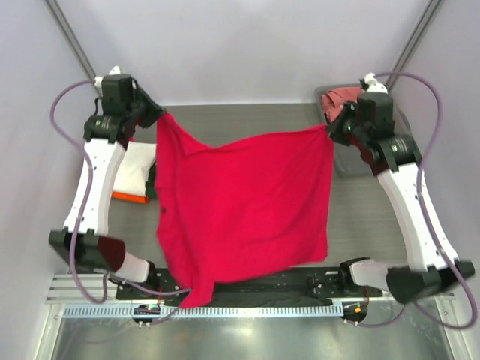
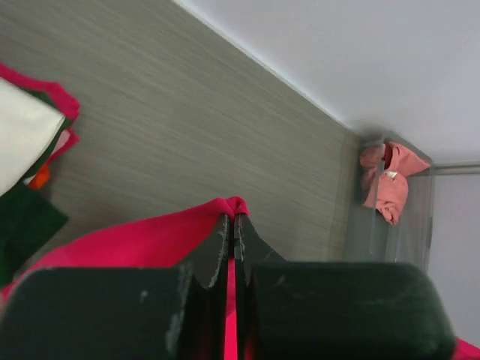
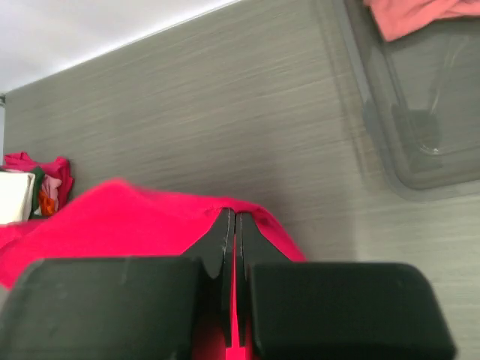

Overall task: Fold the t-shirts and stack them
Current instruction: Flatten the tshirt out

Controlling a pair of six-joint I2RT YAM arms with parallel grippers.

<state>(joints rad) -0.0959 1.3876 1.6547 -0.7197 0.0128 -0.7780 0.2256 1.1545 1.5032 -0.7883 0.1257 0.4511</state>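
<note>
A bright crimson t-shirt [image 1: 244,210] hangs spread between my two grippers above the table. My left gripper [image 1: 159,114] is shut on its top left corner; in the left wrist view [image 2: 232,219] red cloth [image 2: 135,240] is pinched between the jaws. My right gripper [image 1: 330,127] is shut on its top right corner; the right wrist view [image 3: 234,216] shows cloth [image 3: 112,217] between the jaws. A stack of folded shirts, cream-white [image 1: 135,169] on top with orange [image 1: 129,198] and dark green beneath, lies at the left. A salmon-pink shirt [image 2: 386,180] lies in the tray.
A grey plastic tray [image 1: 352,161] stands at the back right, partly under my right arm; it also shows in the right wrist view [image 3: 420,135]. The shirt's lower edge hangs over the black rail [image 1: 300,281] at the near table edge.
</note>
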